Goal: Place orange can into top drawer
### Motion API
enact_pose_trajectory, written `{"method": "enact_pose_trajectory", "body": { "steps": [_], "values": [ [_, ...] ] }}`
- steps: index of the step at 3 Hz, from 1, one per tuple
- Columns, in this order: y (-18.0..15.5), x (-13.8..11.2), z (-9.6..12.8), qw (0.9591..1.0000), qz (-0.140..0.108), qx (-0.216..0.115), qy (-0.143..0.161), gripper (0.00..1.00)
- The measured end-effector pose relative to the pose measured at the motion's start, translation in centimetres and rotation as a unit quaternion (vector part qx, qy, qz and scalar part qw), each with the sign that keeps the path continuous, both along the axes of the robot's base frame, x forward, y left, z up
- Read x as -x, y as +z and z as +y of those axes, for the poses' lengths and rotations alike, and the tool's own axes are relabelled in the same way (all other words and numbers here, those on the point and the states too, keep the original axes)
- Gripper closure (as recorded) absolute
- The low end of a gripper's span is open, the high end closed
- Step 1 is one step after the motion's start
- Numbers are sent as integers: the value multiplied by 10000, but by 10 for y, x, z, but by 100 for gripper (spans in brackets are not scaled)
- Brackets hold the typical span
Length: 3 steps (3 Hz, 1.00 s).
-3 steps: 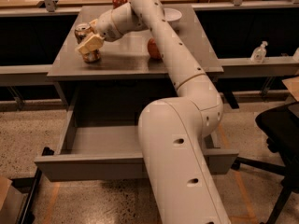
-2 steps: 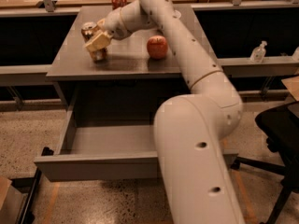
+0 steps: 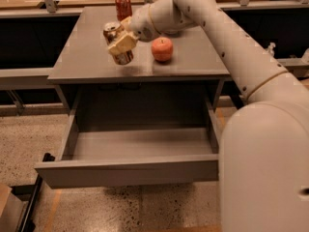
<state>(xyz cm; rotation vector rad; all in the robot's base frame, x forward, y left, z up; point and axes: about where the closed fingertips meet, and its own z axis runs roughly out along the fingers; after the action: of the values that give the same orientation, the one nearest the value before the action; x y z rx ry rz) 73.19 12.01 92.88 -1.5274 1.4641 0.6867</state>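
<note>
- Watching the single camera view, I see the gripper [image 3: 120,44] closed narrowly around the orange can [image 3: 111,31], which tilts in its grasp and appears lifted just off the grey table [image 3: 87,66].
- An apple [image 3: 162,49] sits near the hand's right, and a red can [image 3: 123,6] stands behind it.
- The top drawer [image 3: 128,170] stands pulled out, below and in front of the hand.

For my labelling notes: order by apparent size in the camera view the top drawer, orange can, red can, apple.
1. top drawer.
2. orange can, held by the gripper above the table's left side.
3. apple and red can look alike; the red can is farther back, so unranked.
</note>
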Motion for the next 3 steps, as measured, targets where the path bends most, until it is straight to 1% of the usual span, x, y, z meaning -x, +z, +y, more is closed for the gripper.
{"method": "enact_pose_trajectory", "body": {
  "steps": [1,2,3],
  "values": [
    [7,48,-32,9996,-163,-208,62,100],
    [-32,119,-62,9977,46,-412,529,100],
    [-35,117,-63,9981,72,-374,493,100]
  ]
}}
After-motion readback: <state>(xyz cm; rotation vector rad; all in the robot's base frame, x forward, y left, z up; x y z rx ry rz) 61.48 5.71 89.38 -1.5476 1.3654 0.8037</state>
